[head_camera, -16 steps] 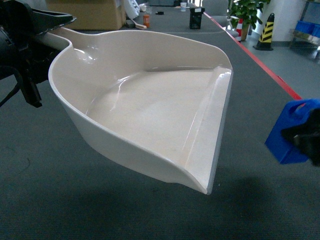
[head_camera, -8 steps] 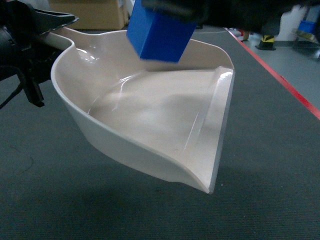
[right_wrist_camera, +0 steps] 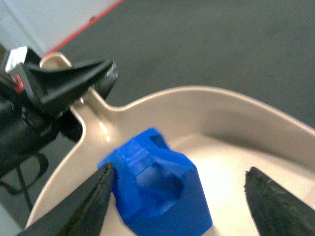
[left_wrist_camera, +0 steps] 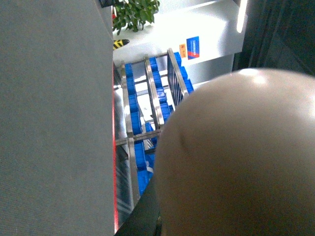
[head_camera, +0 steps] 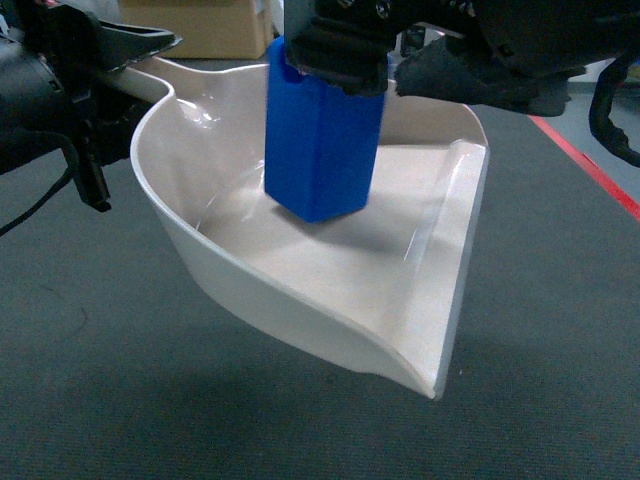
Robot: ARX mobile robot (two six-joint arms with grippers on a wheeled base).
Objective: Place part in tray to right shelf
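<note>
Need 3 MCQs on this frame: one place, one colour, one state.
1. Where is the blue part? A on the carpet; B inside the tray; C on a shelf.
2. Tray colour? A cream; B green; C red.
3. Right gripper? A open; B shut on the part; C shut on the tray handle.
Key: B, the tray walls surround the part in the head view; A, its glossy walls are cream; A, the right wrist view shows the fingers spread wide, one well clear of the part.
</note>
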